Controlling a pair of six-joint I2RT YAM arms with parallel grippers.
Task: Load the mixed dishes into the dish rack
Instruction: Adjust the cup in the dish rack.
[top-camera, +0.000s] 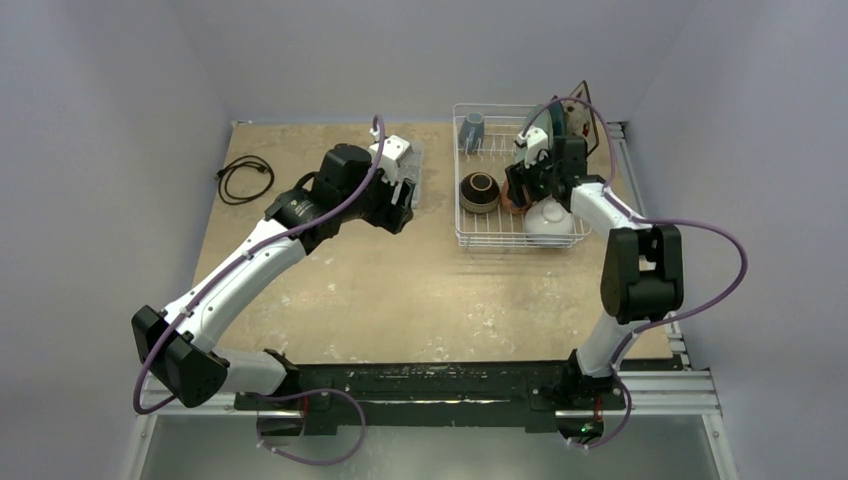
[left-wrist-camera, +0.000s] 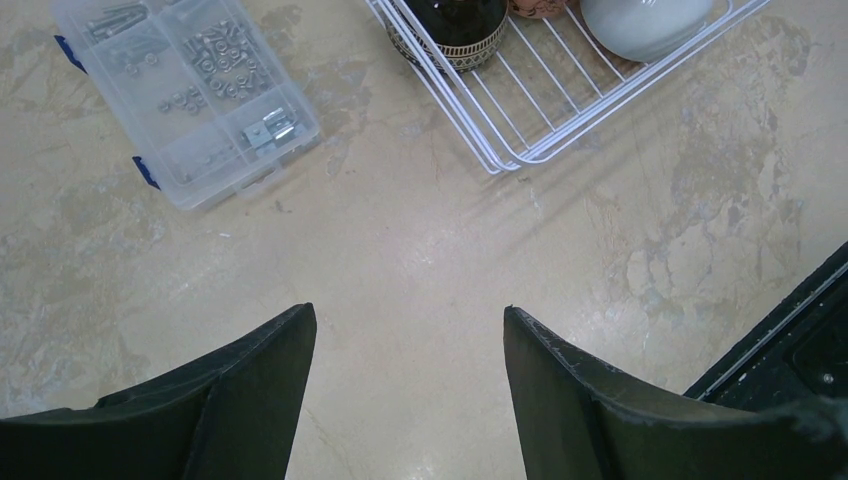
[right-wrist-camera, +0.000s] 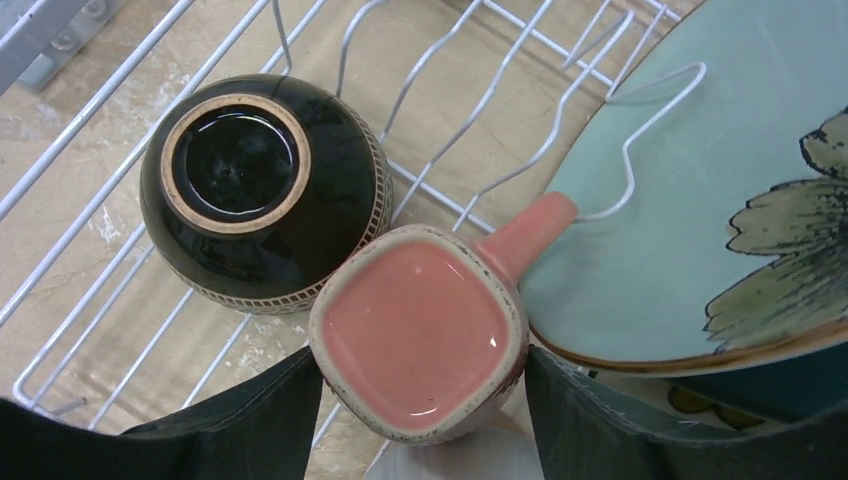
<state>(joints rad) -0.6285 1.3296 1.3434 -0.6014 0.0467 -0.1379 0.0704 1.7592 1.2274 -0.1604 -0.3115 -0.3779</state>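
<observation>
— Where is the salmon-pink mug (right-wrist-camera: 418, 335) found?
— Upturned in the dish rack (top-camera: 457, 180), beside the dark bowl (right-wrist-camera: 262, 180), clasped between the right gripper (right-wrist-camera: 420, 352) jaws.
— And the left gripper (left-wrist-camera: 410, 320)?
— Jaws held wide over the tabletop (left-wrist-camera: 400, 230), nothing gripped.

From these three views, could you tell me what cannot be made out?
- Top view: plates mostly behind the right arm.
- Right wrist: whether the fingers touch the salmon-pink mug; its own base hides the contact.
- Left wrist: white bowl cropped by the top edge; clear box contents too small.
</observation>
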